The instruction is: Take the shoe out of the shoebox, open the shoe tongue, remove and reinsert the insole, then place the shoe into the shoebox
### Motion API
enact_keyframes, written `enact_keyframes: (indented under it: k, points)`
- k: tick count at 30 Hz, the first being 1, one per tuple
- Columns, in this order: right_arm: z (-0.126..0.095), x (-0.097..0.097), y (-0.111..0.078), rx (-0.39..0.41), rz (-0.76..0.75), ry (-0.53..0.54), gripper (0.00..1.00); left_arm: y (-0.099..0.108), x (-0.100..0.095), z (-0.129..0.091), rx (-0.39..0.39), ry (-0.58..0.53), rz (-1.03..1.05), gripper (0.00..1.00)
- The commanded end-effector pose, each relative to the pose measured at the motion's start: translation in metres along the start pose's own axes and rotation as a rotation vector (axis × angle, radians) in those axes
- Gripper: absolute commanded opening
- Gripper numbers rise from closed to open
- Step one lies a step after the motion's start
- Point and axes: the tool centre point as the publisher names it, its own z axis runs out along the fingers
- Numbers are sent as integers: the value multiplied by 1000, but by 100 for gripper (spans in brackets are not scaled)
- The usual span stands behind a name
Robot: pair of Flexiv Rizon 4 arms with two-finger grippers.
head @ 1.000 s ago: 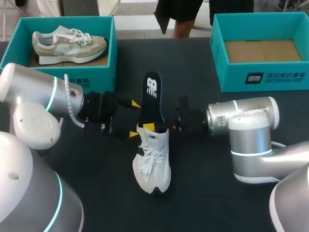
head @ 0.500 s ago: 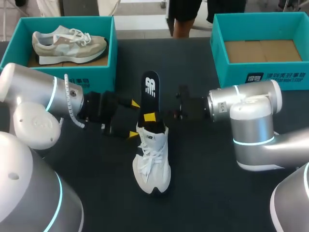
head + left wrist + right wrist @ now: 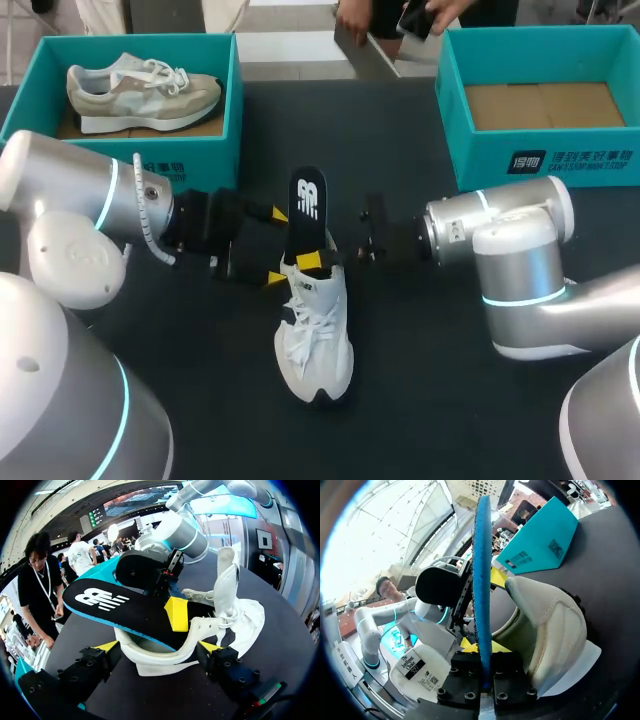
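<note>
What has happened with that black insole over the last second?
The right gripper, shut on the insole, has pushed it further into the white shoe, so less of it now sticks out past the heel. The left gripper stayed where it was, open around the heel, and the shoe itself has not moved.

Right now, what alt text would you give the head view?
The right gripper pinches a black insole standing partly inside a white shoe on the dark table; the left gripper is open beside its heel.
</note>
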Motion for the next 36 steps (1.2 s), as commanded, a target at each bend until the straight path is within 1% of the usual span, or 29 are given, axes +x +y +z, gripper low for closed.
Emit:
enact_keyframes:
  k: [1,2,3,4,7,11,15,17,19,20,21,22,24,27,33,36]
  points:
    - [5,6,-9,-23,2,-18,0,-1,0,1,-4,0,0,100]
    - [4,7,-6,-21,-1,-23,0,-1,0,1,-4,0,0,100]
    - [3,8,-4,-18,-9,-33,4,-1,0,1,-4,0,0,100]
    - [1,9,-1,-17,-18,-38,15,-1,0,1,-4,0,0,100]
    - [-3,12,10,-6,-47,-56,18,-1,0,1,-4,0,0,100]
    - [-9,13,21,-1,-83,-70,20,-1,0,1,-4,0,0,100]
    - [-14,6,31,13,-99,-77,20,-1,0,1,-4,0,0,100]
    - [-15,2,34,14,-111,-73,18,-1,0,1,-4,0,0,100]
    - [-16,-3,38,20,-118,-65,15,-1,0,1,-4,0,0,100]
    - [-16,-6,38,27,-116,-57,11,-1,0,1,-4,0,0,100]
    - [-16,-8,38,34,-112,-50,4,-1,0,1,-4,0,0,100]
    - [-16,-10,37,38,-109,-42,0,-1,0,1,-4,0,0,100]
    - [-14,-12,34,44,-98,-32,0,-1,0,1,-4,0,0,100]
    - [-12,-14,24,53,-65,-26,0,-1,0,1,-4,0,0,100]
    - [0,-7,-2,44,15,-11,0,-1,0,1,-4,0,0,100]
    - [4,-2,-7,29,24,-15,0,-1,0,1,-4,0,0,100]
